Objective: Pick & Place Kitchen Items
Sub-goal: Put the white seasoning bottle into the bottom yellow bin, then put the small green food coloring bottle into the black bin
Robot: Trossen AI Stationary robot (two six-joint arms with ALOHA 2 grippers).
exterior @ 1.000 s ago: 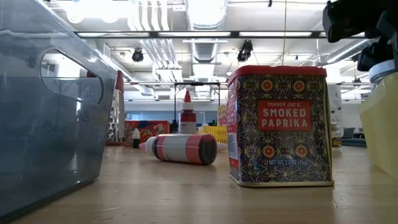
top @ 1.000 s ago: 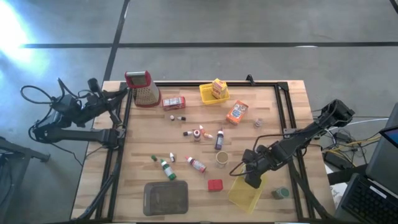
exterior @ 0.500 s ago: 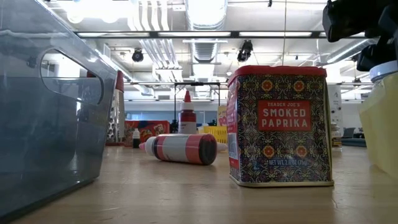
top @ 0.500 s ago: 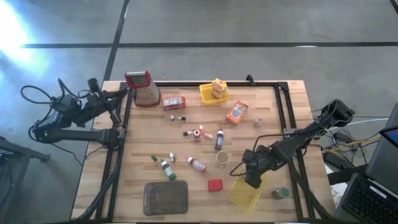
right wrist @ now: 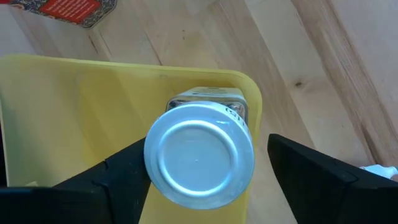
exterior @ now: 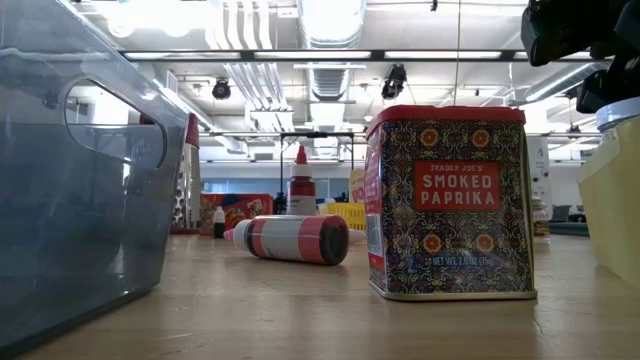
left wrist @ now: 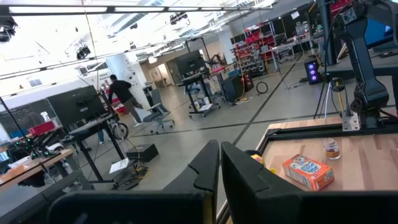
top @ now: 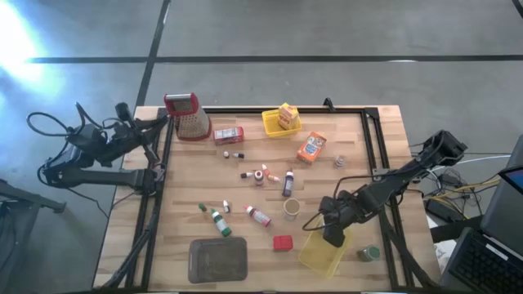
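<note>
My right gripper point(right wrist: 208, 171) hangs open over the near yellow basket point(top: 319, 256) at the table's front right, pointing steeply down. A small jar with a silver lid point(right wrist: 199, 155) stands between its fingers, inside the basket's corner point(right wrist: 245, 84); its lid point(exterior: 620, 112) shows above the basket's wall point(exterior: 612, 200). Small bottles point(top: 259, 175), an orange box point(top: 311, 147), a red box point(top: 228, 135) and a red paprika tin point(top: 283, 242) lie scattered on the table. My left gripper point(left wrist: 220, 168) is shut, held level above the table's far left part. My right gripper comes at the jar from above, one finger on either side of its lid. One finger point(right wrist: 124, 171) lies right beside the lid's rim point(right wrist: 149, 158); I cannot tell whether it touches. The other finger point(right wrist: 311, 171) stands clear of the lid.
A grey tray point(top: 218, 260) sits at the front, a grater point(top: 189, 116) at the far left, and a second yellow basket point(top: 273, 125) with a yellow box at the far edge. A green-lidded jar point(top: 369, 254) stands right of the near basket. A black rail frames the table.
</note>
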